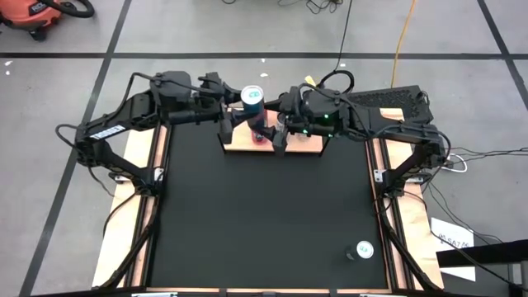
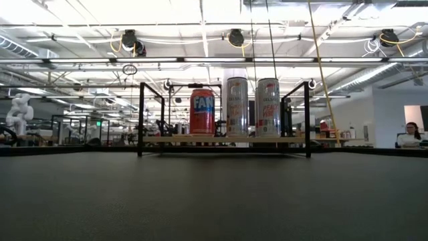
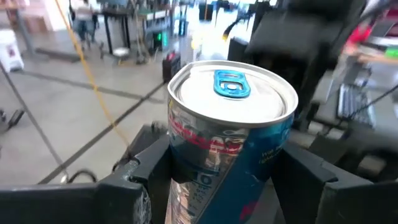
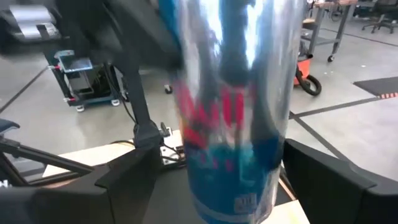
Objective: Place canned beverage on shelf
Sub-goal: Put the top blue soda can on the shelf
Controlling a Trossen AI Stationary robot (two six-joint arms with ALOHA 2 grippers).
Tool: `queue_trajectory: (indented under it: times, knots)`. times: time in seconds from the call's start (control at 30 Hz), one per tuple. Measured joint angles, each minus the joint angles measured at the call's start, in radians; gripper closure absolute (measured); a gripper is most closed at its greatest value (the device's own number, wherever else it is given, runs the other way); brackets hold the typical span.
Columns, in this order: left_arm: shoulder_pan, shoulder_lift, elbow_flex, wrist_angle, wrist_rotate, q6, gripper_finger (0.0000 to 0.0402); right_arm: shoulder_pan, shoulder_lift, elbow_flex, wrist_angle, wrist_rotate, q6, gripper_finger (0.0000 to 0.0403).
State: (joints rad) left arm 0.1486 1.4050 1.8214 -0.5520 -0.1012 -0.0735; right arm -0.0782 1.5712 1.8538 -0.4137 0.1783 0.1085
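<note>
The high view looks straight down; the shelf [image 1: 272, 139] sits at 12 o'clock. The low view faces it level across the table [image 2: 214, 201]. Both wrist views crowd 1 blue can [image 3: 227, 134].

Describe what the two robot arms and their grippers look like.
Both arms are dark, jointed and boxy. The left arm carries a white label; the right arm shows small green lights near its wrist and loose black cables at its base. Each gripper has two wide, flat black fingers.
</note>
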Motion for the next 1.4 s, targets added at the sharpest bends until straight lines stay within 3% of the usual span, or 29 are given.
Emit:
queue_trajectory:
  times: [0.27, 0.57, 1.07, 1.4]
  knots:
    - [0.000, -0.001, 0.000, 0.053, 0.020, 0.000, 0.0187, -0.001, 0.014, -0.002, -0.007, 0.003, 0.014, 0.0095]
    - [0.003, 0.000, 0.000, 0.032, 0.021, -0.025, 0.0186, -0.019, 0.014, -0.001, -0.029, -0.002, 0.034, 0.0200]
    - [0.003, -0.035, 0.003, 0.022, 0.015, -0.022, 0.0076, -0.034, 0.017, -0.002, -0.124, 0.008, -0.014, 0.0182]
    - [0.004, -0.027, 0.002, -0.003, -0.018, -0.015, 0.0065, -0.033, 0.016, -0.002, -0.114, -0.005, -0.043, 0.0180]
